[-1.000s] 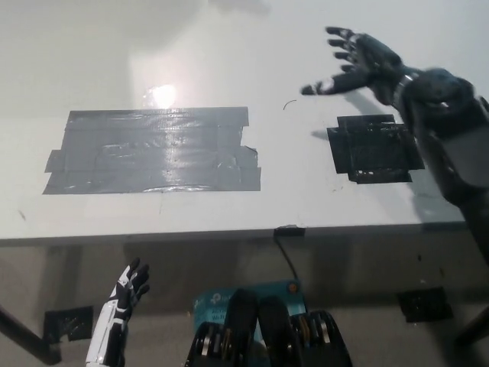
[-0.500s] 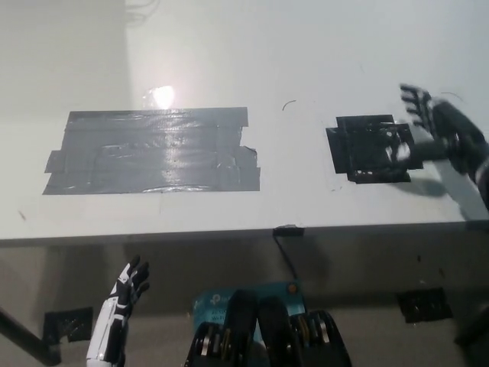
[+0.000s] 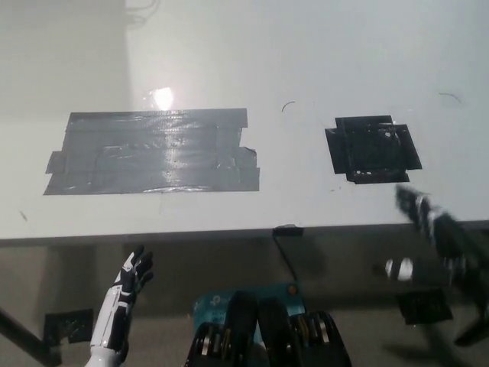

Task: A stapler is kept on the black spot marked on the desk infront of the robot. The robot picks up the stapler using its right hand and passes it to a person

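Note:
The black tape spot point(image 3: 373, 149) on the white desk point(image 3: 306, 53) is bare, and no stapler shows anywhere in the head view. My black right hand point(image 3: 437, 233) is a motion-blurred shape at the lower right, off the desk's front edge and below the spot. Its fingers point(image 3: 416, 208) look spread and hold nothing. My white left hand point(image 3: 122, 297) rests open below the desk edge at the lower left. No person is in view.
A wide patch of grey tape point(image 3: 153, 151) covers the desk's left half. A dark cable point(image 3: 287, 248) hangs from a clip at the front edge. Black tape marks point(image 3: 424, 304) lie on the floor.
My right arm pulled back from above the far desk, crossed over the black spot, and dropped below the front edge at the right. The left hand barely moved.

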`<state>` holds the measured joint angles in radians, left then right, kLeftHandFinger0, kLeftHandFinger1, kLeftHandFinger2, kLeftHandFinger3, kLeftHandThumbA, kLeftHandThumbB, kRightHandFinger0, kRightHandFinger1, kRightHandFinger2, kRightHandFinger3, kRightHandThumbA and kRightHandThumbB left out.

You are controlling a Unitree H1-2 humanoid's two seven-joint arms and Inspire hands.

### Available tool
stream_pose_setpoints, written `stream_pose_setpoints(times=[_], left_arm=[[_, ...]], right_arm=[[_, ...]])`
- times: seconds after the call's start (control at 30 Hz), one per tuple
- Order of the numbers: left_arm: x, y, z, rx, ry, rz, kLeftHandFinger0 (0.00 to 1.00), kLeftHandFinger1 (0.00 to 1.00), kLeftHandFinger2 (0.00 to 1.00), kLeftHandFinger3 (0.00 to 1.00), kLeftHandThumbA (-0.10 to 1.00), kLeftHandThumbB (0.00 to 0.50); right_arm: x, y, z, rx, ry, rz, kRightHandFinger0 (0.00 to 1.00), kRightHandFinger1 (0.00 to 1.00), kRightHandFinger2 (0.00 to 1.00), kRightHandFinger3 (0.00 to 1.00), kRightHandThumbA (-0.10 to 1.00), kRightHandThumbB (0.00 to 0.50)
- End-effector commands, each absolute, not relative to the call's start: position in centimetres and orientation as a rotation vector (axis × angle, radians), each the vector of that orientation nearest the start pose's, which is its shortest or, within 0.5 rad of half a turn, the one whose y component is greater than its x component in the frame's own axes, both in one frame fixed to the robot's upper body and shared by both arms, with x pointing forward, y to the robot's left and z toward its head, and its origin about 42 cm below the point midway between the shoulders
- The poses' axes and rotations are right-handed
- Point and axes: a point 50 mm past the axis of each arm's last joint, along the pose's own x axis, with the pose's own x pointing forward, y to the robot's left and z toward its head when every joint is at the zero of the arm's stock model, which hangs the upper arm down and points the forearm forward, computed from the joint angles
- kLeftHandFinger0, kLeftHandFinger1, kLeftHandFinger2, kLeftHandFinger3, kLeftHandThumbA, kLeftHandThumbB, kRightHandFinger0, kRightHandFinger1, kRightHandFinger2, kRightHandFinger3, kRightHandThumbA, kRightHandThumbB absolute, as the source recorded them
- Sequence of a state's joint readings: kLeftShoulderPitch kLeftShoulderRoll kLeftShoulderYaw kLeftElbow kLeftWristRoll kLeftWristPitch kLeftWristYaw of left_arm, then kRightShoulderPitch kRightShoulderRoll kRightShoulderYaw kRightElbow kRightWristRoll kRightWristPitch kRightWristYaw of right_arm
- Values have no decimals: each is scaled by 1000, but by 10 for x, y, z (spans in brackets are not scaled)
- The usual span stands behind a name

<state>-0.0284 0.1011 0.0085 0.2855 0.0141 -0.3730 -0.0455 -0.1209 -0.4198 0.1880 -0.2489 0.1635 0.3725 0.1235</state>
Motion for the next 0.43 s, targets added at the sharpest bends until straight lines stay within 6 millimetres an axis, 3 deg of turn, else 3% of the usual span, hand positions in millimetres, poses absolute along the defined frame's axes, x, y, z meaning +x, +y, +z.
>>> stream_pose_setpoints(times=[0.0, 0.07, 0.1, 0.13, 0.23, 0.33, 0.4], left_arm=[[290, 246, 72, 159, -187, -97, 1000, 1000, 1000, 1000, 1000, 452], [283, 247, 68, 154, -179, -98, 985, 1000, 1000, 1000, 1000, 455], [281, 247, 67, 154, -175, -98, 984, 1000, 1000, 1000, 1000, 454], [277, 248, 64, 152, -167, -98, 992, 1000, 1000, 1000, 1000, 459], [270, 247, 58, 143, -156, -102, 988, 1000, 1000, 1000, 1000, 449], [265, 248, 55, 140, -149, -100, 982, 1000, 1000, 1000, 1000, 458], [264, 248, 54, 141, -147, -98, 980, 1000, 1000, 1000, 1000, 460]], right_arm=[[178, -227, 216, -236, -615, 187, 1000, 1000, 1000, 1000, 1000, 349], [183, -229, 186, -216, -506, 158, 1000, 1000, 1000, 1000, 1000, 341], [183, -230, 180, -210, -485, 153, 1000, 1000, 1000, 1000, 1000, 341], [188, -232, 159, -214, -426, 136, 1000, 1000, 1000, 1000, 1000, 321], [196, -237, 123, -272, -322, 103, 1000, 1000, 1000, 1000, 1000, 346], [201, -241, 106, -248, -268, 93, 1000, 1000, 1000, 1000, 1000, 330], [201, -241, 104, -246, -258, 96, 1000, 1000, 1000, 1000, 1000, 349]])
